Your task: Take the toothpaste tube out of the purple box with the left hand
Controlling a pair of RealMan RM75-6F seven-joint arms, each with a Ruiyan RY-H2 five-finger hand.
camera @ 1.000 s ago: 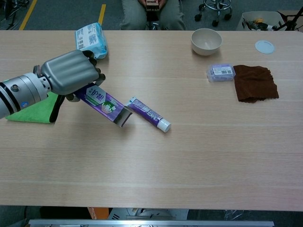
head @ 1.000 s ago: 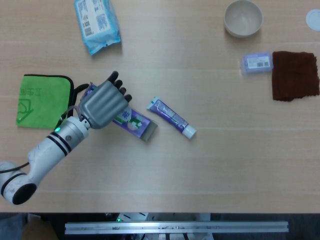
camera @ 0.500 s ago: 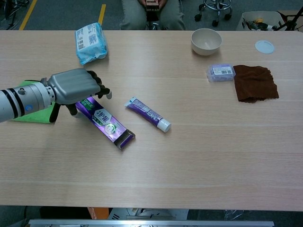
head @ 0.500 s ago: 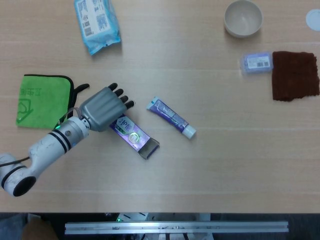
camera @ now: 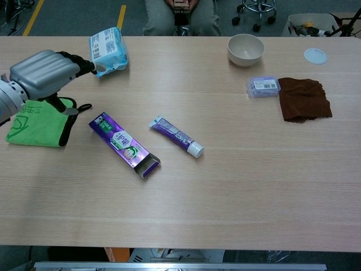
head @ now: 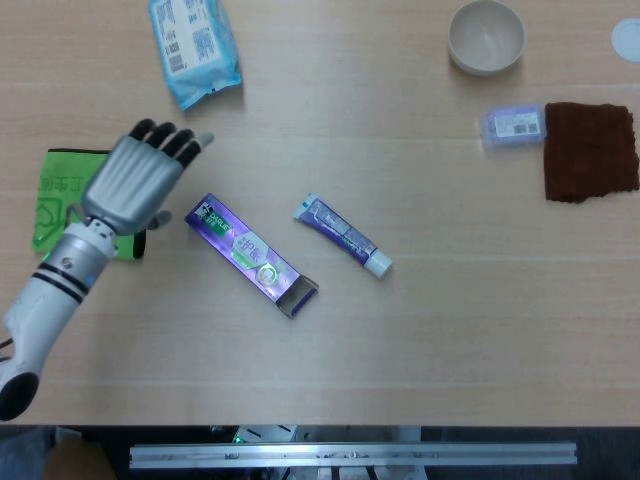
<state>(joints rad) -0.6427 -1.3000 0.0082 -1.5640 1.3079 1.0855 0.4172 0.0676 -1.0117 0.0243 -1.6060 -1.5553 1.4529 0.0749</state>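
The purple box (head: 250, 254) (camera: 124, 144) lies flat on the table, its open flap end toward the front right. The purple-and-white toothpaste tube (head: 343, 235) (camera: 176, 135) lies on the table just right of the box, white cap pointing right, clear of it. My left hand (head: 135, 182) (camera: 42, 73) hovers to the left of the box, above the green cloth's edge, fingers extended and apart, holding nothing. The right hand shows in neither view.
A green cloth (head: 70, 196) (camera: 34, 123) lies under the left hand. A blue wipes pack (head: 194, 45) (camera: 107, 50) sits at the back left. A bowl (head: 486, 36), a small purple packet (head: 513, 125) and a brown cloth (head: 590, 150) occupy the back right.
The left hand set the purple box flat on the table, let go of it and pulled back to the left and up. The tube has stayed where it was.
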